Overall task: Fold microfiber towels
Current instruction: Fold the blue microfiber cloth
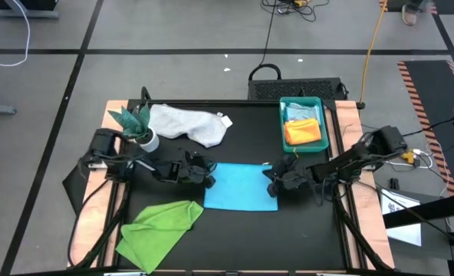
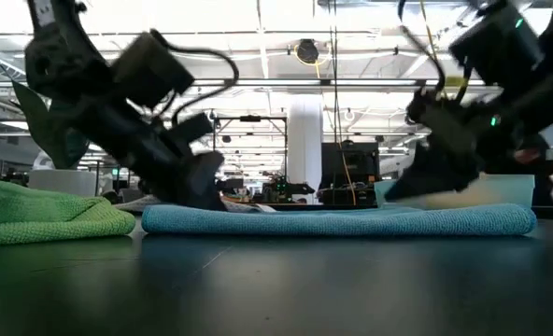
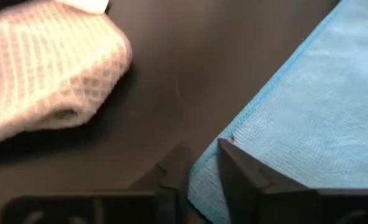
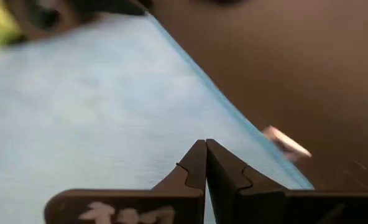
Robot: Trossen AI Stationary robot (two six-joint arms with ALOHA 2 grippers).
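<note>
A turquoise towel (image 1: 241, 186) lies flat in the middle of the black worktop (image 1: 304, 230), folded into a neat rectangle. In the low view it shows as a low, even band (image 2: 342, 220) resting on the surface.

The left gripper (image 1: 206, 178) sits low at the towel's left edge. In its wrist view the two fingers (image 3: 246, 174) straddle that edge, one over the blue cloth and one over bare worktop, with a narrow gap between them; whether they pinch the cloth cannot be told.

The right gripper (image 1: 273, 184) is at the towel's right edge, near its far corner. Its fingers (image 4: 224, 171) are pressed together with nothing visible between them, tips over the blue cloth (image 4: 97, 106) close to its border.

A white-grey towel (image 1: 189, 124) lies crumpled on the far left part of the worktop; its waffle-textured end (image 3: 47, 68) shows in the left wrist view, apart from the turquoise one. A green towel (image 1: 159, 225) lies loosely bunched at the near left corner, close to the turquoise towel's near left corner; in the low view it forms a low mound (image 2: 43, 217) just beside the blue band.

A teal tray (image 1: 284, 138) stands at the far right of the worktop and holds an orange towel (image 1: 303, 132) with a pale blue towel (image 1: 299, 113) behind it. A small plant (image 1: 137, 123) in a white pot stands at the far left, just beside the white-grey towel.
</note>
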